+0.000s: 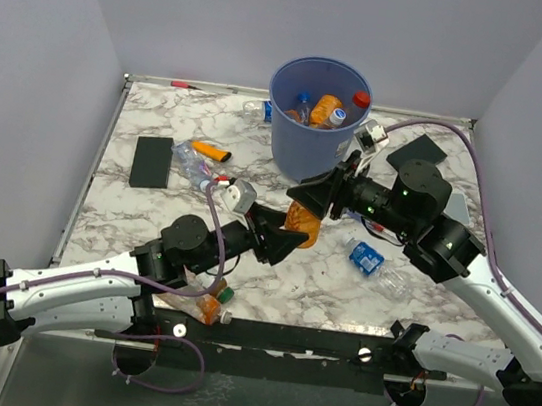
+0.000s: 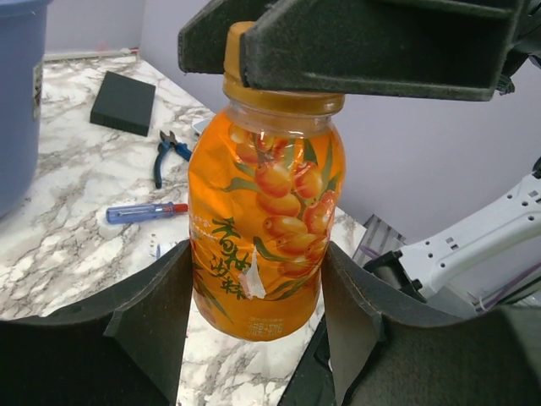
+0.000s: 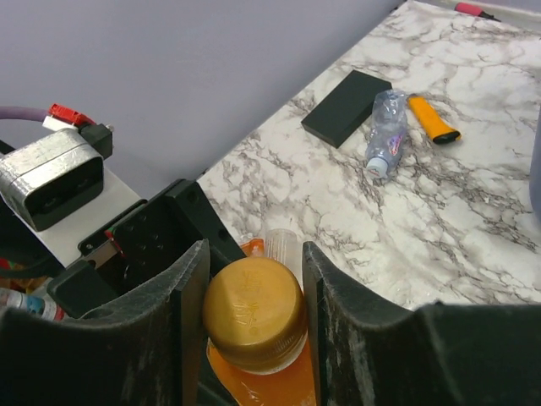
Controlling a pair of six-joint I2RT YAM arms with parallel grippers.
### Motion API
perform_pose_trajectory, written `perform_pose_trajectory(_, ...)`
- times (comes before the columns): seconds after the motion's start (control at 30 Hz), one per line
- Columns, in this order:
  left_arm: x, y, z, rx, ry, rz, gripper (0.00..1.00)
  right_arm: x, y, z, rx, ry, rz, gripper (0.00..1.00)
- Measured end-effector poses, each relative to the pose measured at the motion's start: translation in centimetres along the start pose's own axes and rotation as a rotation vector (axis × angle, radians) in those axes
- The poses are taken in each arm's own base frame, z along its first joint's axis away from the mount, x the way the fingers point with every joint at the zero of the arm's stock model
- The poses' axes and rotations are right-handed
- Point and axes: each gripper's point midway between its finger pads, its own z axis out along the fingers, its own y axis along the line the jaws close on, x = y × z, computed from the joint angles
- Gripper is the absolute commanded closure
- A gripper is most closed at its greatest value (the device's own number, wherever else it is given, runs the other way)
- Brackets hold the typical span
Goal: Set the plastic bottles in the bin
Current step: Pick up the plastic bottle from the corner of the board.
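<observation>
Left tool [image 2: 258,275] clamped on the lower body of the orange bottle [image 2: 262,203]. Right tool [image 3: 251,288] pinches its gold cap [image 3: 252,311]. The bottle is held above the marble surface [image 1: 126,228], near the bin [image 1: 312,143]. It is apparently empty, so probably light, thin-walled and smooth, and the body hold looks safer than the cap. Plain walls [image 1: 307,16] close in.

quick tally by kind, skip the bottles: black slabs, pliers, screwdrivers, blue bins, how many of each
black slabs: 2
pliers: 1
screwdrivers: 2
blue bin: 1
total: 6
</observation>
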Motion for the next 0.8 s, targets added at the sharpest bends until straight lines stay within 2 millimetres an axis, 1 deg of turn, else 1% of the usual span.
perform_pose_trajectory(0.03, 0.0, 0.0, 0.0, -0.001, 0.001, -0.001, 0.74, 0.0, 0.0, 0.0, 0.002, 0.004, -0.002, 0.78)
perform_pose_trajectory(0.07, 0.0, 0.1, 0.0, -0.005, -0.001, 0.0, 0.59, -0.1, 0.0, 0.0, 0.002, 0.006, -0.005, 0.82)
perform_pose_trajectory(0.1, -0.1, 0.1, 0.0, -0.009, -0.003, 0.0, 0.43, -0.1, 0.0, 0.0, 0.004, 0.01, -0.008, 0.88)
perform_pose_trajectory(0.13, -0.3, 0.2, 0.0, -0.013, -0.006, 0.003, 0.23, -0.2, 0.0, 0.0, 0.005, 0.012, -0.011, 0.92)
perform_pose_trajectory(0.17, -0.5, 0.1, 0.0, -0.013, -0.009, 0.005, 0.06, -0.5, 0.1, -0.1, 0.006, 0.01, -0.016, 0.97)
perform_pose_trajectory(0.2, -0.8, 0.2, 0.0, -0.017, -0.02, 0.015, 0.01, -0.7, 0.2, -0.1, 0.005, 0.007, -0.021, 0.99)
perform_pose_trajectory(0.3, -2.1, 0.3, -0.5, -0.032, -0.059, 0.03, 0.01, -2.0, 0.4, -0.3, 0.017, -0.009, -0.046, 1.0)
perform_pose_trajectory(0.37, -3.6, 0.6, -1.3, -0.052, -0.107, 0.053, 0.01, -3.4, 0.5, -0.4, 0.034, -0.032, -0.068, 1.0)
perform_pose_trajectory(0.43, -5.2, 1.0, -2.3, -0.079, -0.152, 0.076, 0.01, -5.5, 0.6, -0.5, 0.057, -0.077, -0.096, 1.0)
perform_pose_trajectory(0.53, -7.7, 2.2, -4.4, -0.154, -0.23, 0.122, 0.01, -9.1, 0.2, -0.4, 0.122, -0.164, -0.135, 1.0)
perform_pose_trajectory(0.57, -8.5, 2.9, -5.3, -0.198, -0.253, 0.146, 0.01, -10.5, 0.0, -0.3, 0.149, -0.2, -0.148, 1.0)
perform_pose_trajectory(0.63, -9.7, 4.1, -6.6, -0.265, -0.288, 0.176, 0.01, -13.1, -0.9, 0.1, 0.205, -0.267, -0.165, 1.0)
perform_pose_trajectory(0.67, -10.4, 5.0, -7.6, -0.322, -0.311, 0.195, 0.01, -14.3, -1.6, 0.3, 0.235, -0.299, -0.168, 1.0)
perform_pose_trajectory(0.73, -11.1, 6.7, -9.1, -0.419, -0.335, 0.219, 0.01, -16.8, -3.8, 0.9, 0.303, -0.367, -0.167, 1.0)
perform_pose_trajectory(0.8, -11.2, 8.7, -10.9, -0.529, -0.353, 0.239, 0.01, -18.7, -6.7, 1.6, 0.375, -0.417, -0.157, 1.0)
